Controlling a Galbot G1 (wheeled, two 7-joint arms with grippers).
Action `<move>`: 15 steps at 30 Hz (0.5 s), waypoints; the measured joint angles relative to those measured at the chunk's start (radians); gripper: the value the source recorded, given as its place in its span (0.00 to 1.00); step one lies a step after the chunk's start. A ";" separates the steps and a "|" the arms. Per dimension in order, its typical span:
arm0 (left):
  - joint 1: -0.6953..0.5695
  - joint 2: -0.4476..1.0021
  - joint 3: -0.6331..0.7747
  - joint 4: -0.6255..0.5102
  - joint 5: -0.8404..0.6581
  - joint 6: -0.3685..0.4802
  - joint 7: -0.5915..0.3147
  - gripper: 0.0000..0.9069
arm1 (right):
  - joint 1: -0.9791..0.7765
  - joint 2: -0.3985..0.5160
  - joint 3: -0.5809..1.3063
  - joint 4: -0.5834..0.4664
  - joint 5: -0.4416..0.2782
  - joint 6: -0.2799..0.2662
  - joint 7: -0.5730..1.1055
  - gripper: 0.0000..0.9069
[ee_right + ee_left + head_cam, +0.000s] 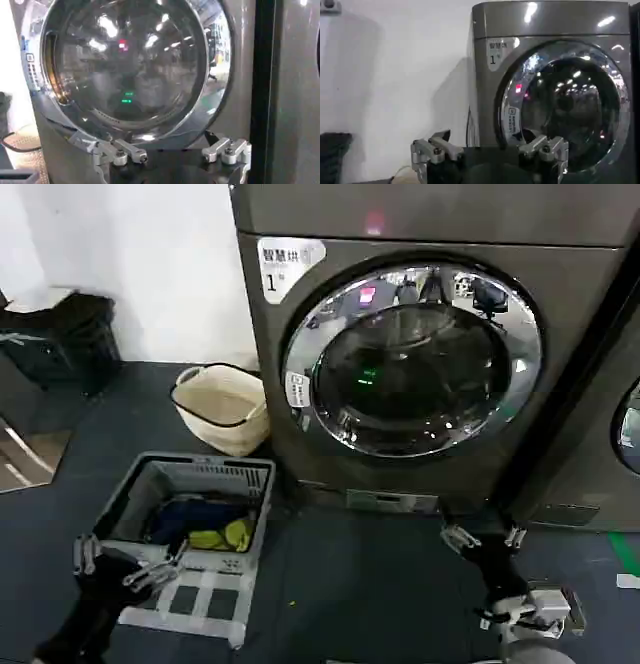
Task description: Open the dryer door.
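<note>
Head view: I see the dryer door (412,356) closed on the dryer (560,294) at 12 o'clock. Right gripper (484,536) low at 5 o'clock, jaws wide; left gripper (130,564) at 8 o'clock, jaws wide, over a grey basket (255,484).

I note the dryer (560,294) in brushed grey-brown metal, the dryer door (412,356) with glossy chrome rim and dark reflective glass, grey plastic slatted crate (190,502), cream woven-look basket (222,406), matt dark floor (360,584)
</note>
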 joint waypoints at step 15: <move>-0.009 0.023 0.007 0.000 0.018 0.089 -0.004 1.00 | 0.209 -0.203 -0.009 -0.120 0.135 -0.043 -0.207 1.00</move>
